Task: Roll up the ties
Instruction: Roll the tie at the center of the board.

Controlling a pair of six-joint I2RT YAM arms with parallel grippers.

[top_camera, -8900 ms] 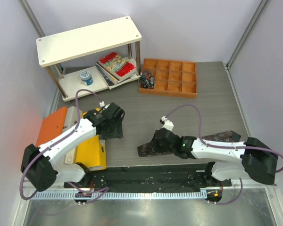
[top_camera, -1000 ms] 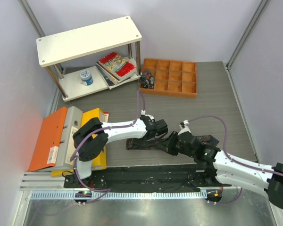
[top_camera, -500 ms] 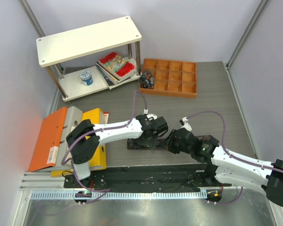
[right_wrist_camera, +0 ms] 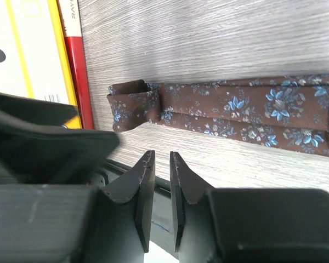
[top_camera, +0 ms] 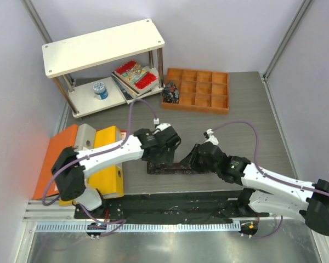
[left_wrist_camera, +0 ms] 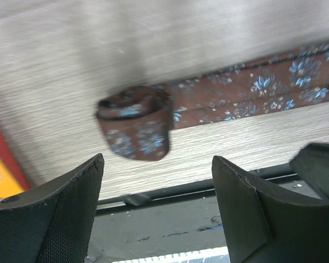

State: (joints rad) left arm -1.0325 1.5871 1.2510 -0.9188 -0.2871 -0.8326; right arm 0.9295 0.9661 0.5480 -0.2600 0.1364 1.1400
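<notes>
One tie (top_camera: 172,167), dark brown with small blue flowers, lies flat across the table near the front edge. Its left end is curled into a short loose roll (left_wrist_camera: 134,129), also clear in the right wrist view (right_wrist_camera: 132,104). My left gripper (top_camera: 163,155) hovers over that rolled end, open wide (left_wrist_camera: 158,160), with nothing between its fingers (left_wrist_camera: 66,208). My right gripper (top_camera: 189,166) sits just right of it, on the near side of the tie (right_wrist_camera: 247,112). Its jaws (right_wrist_camera: 162,155) stand only a narrow gap apart, holding nothing.
Orange, grey and yellow binders (top_camera: 107,159) lie to the left of the tie. A white shelf (top_camera: 104,46) at the back left holds books (top_camera: 134,74) and a small blue tin (top_camera: 100,89). An orange compartment tray (top_camera: 208,93) sits at the back. The black base bar (top_camera: 170,205) runs along the near edge.
My left gripper has opened wider and moved to the right, over the rolled end. My right gripper has risen a little.
</notes>
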